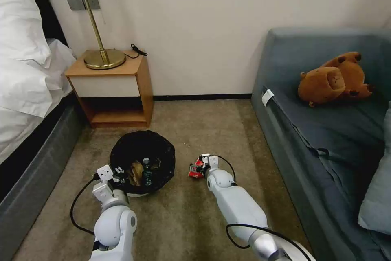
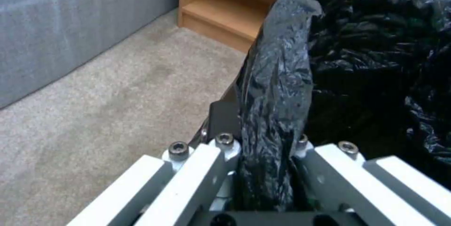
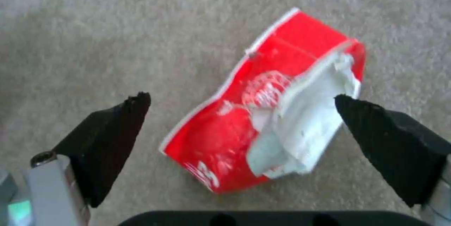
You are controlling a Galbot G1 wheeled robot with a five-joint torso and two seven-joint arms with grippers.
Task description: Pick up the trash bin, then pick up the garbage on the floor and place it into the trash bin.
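The trash bin (image 1: 142, 155), white with a crinkly black liner, hangs just above the carpet; my left gripper (image 1: 119, 170) is shut on its near rim (image 2: 272, 120). Inside it lie a small green-labelled bottle (image 1: 147, 173) and a brown-yellow piece (image 1: 135, 170). To the bin's right, a crumpled red-white wrapper (image 1: 196, 169) lies on the carpet. My right gripper (image 1: 203, 162) hovers directly over it, open, with the wrapper (image 3: 263, 113) between the black fingertips (image 3: 117, 127) and touching neither.
A wooden nightstand (image 1: 114, 86) with a brass lamp (image 1: 99, 16) stands behind the bin. The bed (image 1: 24, 90) runs along the left, a grey sofa (image 1: 326, 130) with a brown plush toy (image 1: 334, 77) along the right. Bare carpet (image 1: 183, 220) lies between.
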